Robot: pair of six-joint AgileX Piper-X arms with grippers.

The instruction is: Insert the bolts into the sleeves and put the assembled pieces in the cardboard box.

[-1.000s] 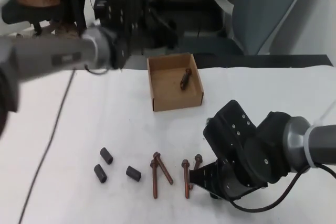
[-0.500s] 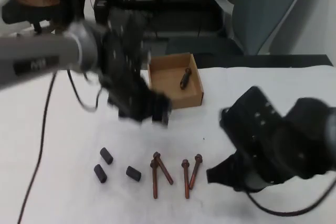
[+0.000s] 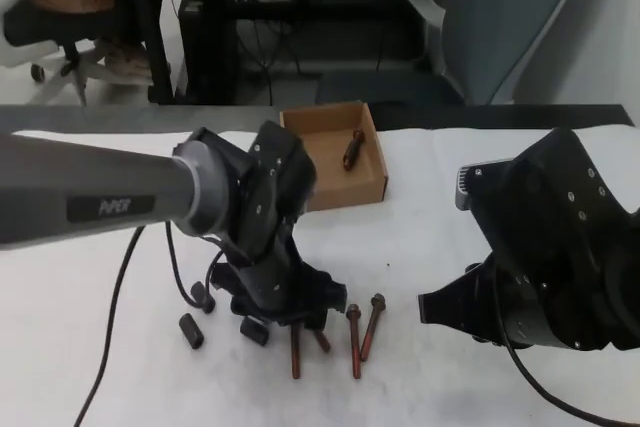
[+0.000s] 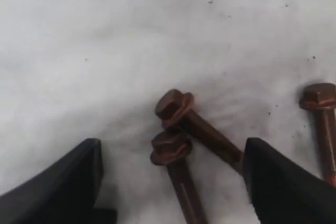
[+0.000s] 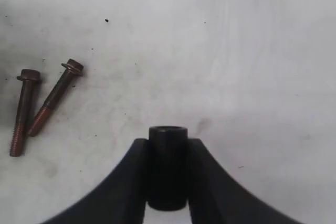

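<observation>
High view first: the open brown cardboard box [image 3: 350,190] sits at the far edge of the white bench [image 3: 450,197], with one dark assembled piece [image 3: 352,150] inside. Cloth lies between the arms. Now the left jaws stand wide, low around two crossed rust-brown hex-head bolts [image 4: 199,129]. Two more bolts [image 3: 354,342] lie just beside, and short black cylindrical sleeves [image 3: 190,330] lie near. Over bare bench, the right jaws pinch one matte black sleeve [image 5: 167,169], its open end pointing away from the wrist.
</observation>
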